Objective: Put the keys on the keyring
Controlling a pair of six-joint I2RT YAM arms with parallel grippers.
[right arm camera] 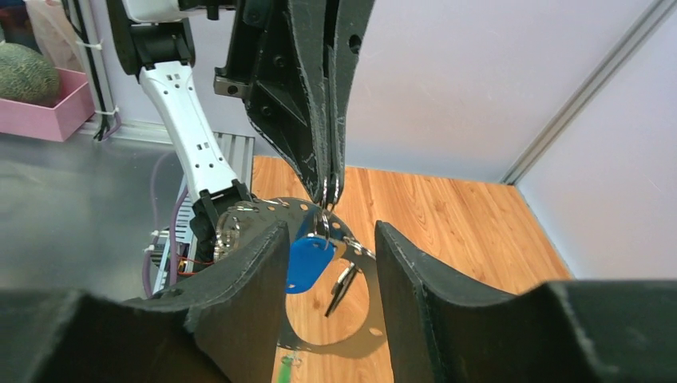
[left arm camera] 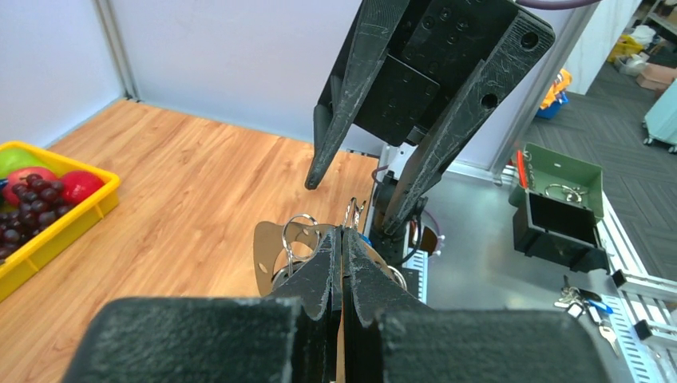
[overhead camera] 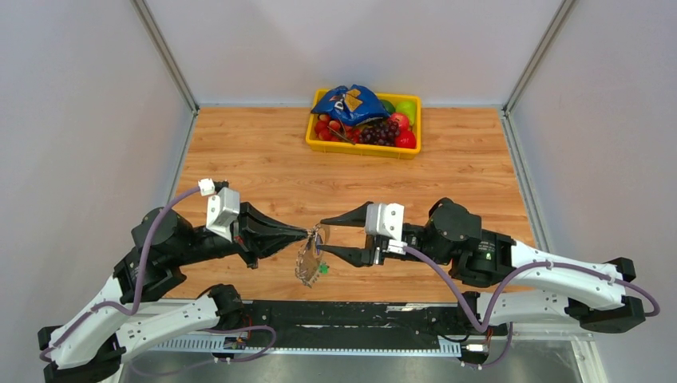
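Note:
My left gripper (overhead camera: 307, 234) is shut on the top edge of the keyring (overhead camera: 310, 259), a flat grey hoop with small holes that hangs above the table. In the left wrist view my shut fingertips (left arm camera: 343, 239) hide most of the hoop (left arm camera: 267, 251). In the right wrist view the hoop (right arm camera: 363, 335) carries a blue-headed key (right arm camera: 307, 262), a dark key (right arm camera: 342, 289) and a green one (right arm camera: 286, 369) at its bottom. My right gripper (overhead camera: 326, 237) is open and empty, its jaws either side of the hoop (right arm camera: 331, 231), not touching it.
A yellow basket (overhead camera: 313, 132) of fruit with a blue bag stands at the back of the table and shows at the left of the left wrist view (left arm camera: 72, 215). A green box (left arm camera: 559, 179) and loose keys (left arm camera: 587, 303) lie off the table.

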